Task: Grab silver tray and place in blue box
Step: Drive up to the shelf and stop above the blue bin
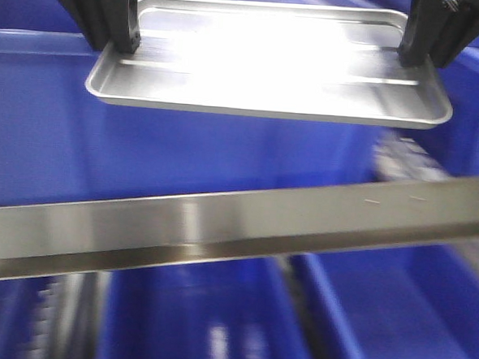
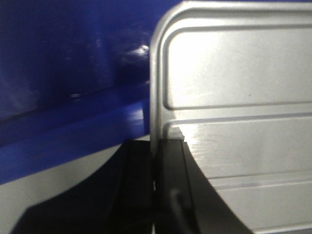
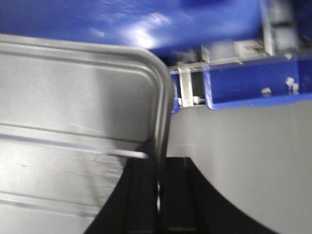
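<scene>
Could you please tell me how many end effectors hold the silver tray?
2: the left end effector grips the silver tray at its left edge, the right end effector at its right edge.

The right gripper (image 3: 160, 165) pinches the silver tray (image 3: 73, 107) by its raised rim, just below a rounded corner, with one black finger (image 3: 140, 195) inside the rim and the other outside. The blue box (image 3: 122, 24) fills the top, blurred. To the right lies a grey surface (image 3: 243, 161), and above it another blue bin (image 3: 253, 83).
</scene>
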`<action>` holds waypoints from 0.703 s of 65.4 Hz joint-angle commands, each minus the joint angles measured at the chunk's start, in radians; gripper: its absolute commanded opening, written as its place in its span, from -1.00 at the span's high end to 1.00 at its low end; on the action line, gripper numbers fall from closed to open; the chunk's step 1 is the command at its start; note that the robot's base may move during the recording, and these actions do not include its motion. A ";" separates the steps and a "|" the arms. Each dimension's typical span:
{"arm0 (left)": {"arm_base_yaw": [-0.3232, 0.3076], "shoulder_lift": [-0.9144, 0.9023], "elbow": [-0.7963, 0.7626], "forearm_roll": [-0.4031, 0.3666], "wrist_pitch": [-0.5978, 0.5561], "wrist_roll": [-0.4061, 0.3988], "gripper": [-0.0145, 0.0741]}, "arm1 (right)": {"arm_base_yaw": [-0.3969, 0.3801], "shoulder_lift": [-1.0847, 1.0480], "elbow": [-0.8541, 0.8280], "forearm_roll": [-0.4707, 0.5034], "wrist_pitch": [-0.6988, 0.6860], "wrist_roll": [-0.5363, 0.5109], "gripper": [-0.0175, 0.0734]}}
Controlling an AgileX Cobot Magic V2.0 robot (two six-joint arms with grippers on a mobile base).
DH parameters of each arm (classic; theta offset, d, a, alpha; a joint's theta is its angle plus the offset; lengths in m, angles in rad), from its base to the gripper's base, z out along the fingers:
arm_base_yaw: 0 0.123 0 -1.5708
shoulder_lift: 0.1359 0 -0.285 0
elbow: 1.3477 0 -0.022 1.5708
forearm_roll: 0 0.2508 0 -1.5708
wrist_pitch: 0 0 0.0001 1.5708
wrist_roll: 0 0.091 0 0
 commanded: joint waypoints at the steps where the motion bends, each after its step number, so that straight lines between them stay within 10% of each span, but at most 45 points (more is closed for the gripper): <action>1: 0.001 -0.041 -0.029 0.050 0.017 0.011 0.91 | -0.010 -0.040 -0.031 -0.059 -0.030 -0.019 0.49; 46: 0.001 -0.041 -0.029 0.050 0.017 0.011 0.91 | -0.010 -0.040 -0.031 -0.059 -0.030 -0.019 0.49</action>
